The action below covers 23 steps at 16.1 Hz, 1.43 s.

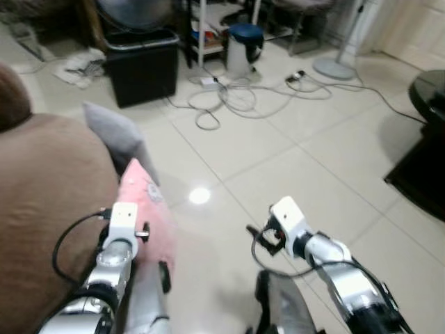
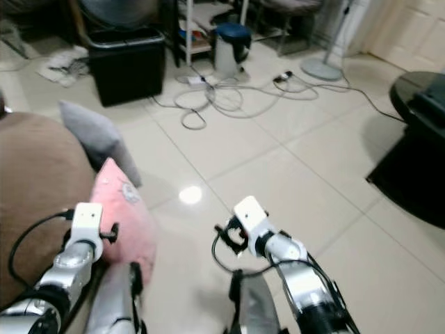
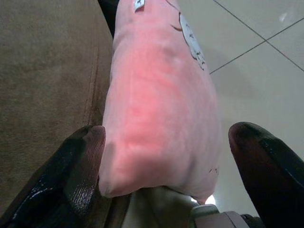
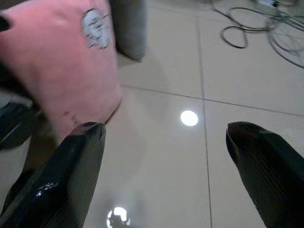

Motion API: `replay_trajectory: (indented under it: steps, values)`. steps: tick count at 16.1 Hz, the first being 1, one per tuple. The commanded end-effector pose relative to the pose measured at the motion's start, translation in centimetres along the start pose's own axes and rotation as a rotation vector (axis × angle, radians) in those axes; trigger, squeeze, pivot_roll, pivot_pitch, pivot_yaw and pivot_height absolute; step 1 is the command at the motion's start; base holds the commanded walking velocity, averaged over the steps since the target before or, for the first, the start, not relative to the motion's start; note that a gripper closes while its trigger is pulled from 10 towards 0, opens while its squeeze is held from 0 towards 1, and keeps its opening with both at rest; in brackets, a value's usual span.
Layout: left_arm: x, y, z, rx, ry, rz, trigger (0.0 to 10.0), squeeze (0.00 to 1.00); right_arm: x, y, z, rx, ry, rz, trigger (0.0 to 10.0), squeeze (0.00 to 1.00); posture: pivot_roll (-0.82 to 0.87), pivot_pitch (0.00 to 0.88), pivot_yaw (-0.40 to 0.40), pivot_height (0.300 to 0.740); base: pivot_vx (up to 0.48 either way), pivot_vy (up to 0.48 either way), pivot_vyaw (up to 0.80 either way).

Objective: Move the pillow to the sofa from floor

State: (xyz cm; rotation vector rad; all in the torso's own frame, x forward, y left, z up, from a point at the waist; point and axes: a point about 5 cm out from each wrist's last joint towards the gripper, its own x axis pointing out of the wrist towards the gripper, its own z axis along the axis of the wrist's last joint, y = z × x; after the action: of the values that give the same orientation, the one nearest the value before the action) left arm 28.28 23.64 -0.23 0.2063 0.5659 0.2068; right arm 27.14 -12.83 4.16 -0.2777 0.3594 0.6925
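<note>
A pink pillow [image 1: 148, 209] with a small white patch leans on edge against the side of the brown sofa [image 1: 49, 202], its lower end toward the tiled floor. My left gripper [image 3: 167, 137] is open around the pillow's lower end. One finger [image 3: 80, 161] touches the pillow on the sofa side, and the other finger [image 3: 261, 161] stands a little apart from it. My right gripper [image 4: 164, 133] is open over bare floor just right of the pillow [image 4: 61, 61], with nothing between its fingers.
A grey cushion [image 1: 115, 136] stands behind the pink pillow by the sofa. Farther back are a black bin [image 1: 142, 66], a white bin with a blue lid [image 1: 243, 45], loose cables [image 1: 236, 94] and a fan base [image 1: 334, 67]. A black table [image 1: 427, 139] stands at the right.
</note>
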Motion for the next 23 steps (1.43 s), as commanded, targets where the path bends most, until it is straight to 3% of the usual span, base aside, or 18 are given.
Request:
replay_trajectory:
  steps: [1,5,9,11,12,14,15,19,21,23]
  values:
    - [-0.2,0.7,-0.7,-0.020,0.007,0.037,10.0,1.00,-0.9,-0.2,0.4,-0.025,0.001,0.032,10.0,0.00,-0.13,0.115,-0.142,0.567,0.000,0.000,0.00]
    - [-0.5,1.5,-1.5,-0.067,-0.018,0.052,10.0,1.00,-3.4,0.2,1.7,-0.085,-0.011,0.147,10.0,0.00,-0.19,0.143,-0.202,0.567,0.000,0.000,0.00]
    - [-0.7,2.4,-1.8,0.031,-0.030,0.099,10.0,1.00,-4.6,0.8,2.3,-0.109,-0.003,0.195,10.0,0.00,-0.21,0.145,-0.233,0.567,0.000,0.000,0.00]
    - [-0.7,3.3,-1.2,0.070,-0.085,0.154,10.0,1.00,-5.3,1.1,2.6,-0.107,0.004,0.210,10.0,0.00,-0.22,0.141,-0.243,0.567,0.000,0.000,0.00]
    - [-0.8,3.8,-0.5,0.041,-0.136,0.187,10.0,1.00,-5.6,1.2,2.7,-0.108,0.008,0.218,10.0,0.00,-0.22,0.144,-0.246,0.567,0.000,0.000,0.00]
    - [-0.8,3.6,0.9,-0.016,-0.254,0.160,10.0,1.00,-6.0,1.5,2.8,-0.097,0.008,0.221,10.0,0.00,-0.22,0.142,-0.248,0.567,0.000,0.000,0.00]
    - [-0.9,3.3,1.5,0.005,-0.294,0.142,10.0,1.00,-6.1,1.6,2.8,-0.088,0.006,0.222,10.0,0.00,-0.21,0.141,-0.250,0.567,0.000,0.000,0.00]
    - [-0.8,4.9,-0.2,0.201,-0.147,0.291,10.0,1.00,-6.3,1.8,3.0,-0.096,0.015,0.240,10.0,0.00,-0.22,0.134,-0.252,0.567,0.000,0.000,0.00]
    - [-1.3,6.5,-1.6,0.320,-0.060,0.411,10.0,1.00,-6.1,2.5,3.1,-0.127,0.021,0.301,10.0,0.00,-0.22,0.120,-0.252,0.567,0.000,0.000,0.00]
    - [-1.4,7.1,-1.7,0.344,-0.058,0.455,10.0,0.92,-6.1,3.1,3.3,-0.152,0.008,0.353,10.0,0.00,-0.22,0.120,-0.252,0.567,0.000,0.000,0.00]
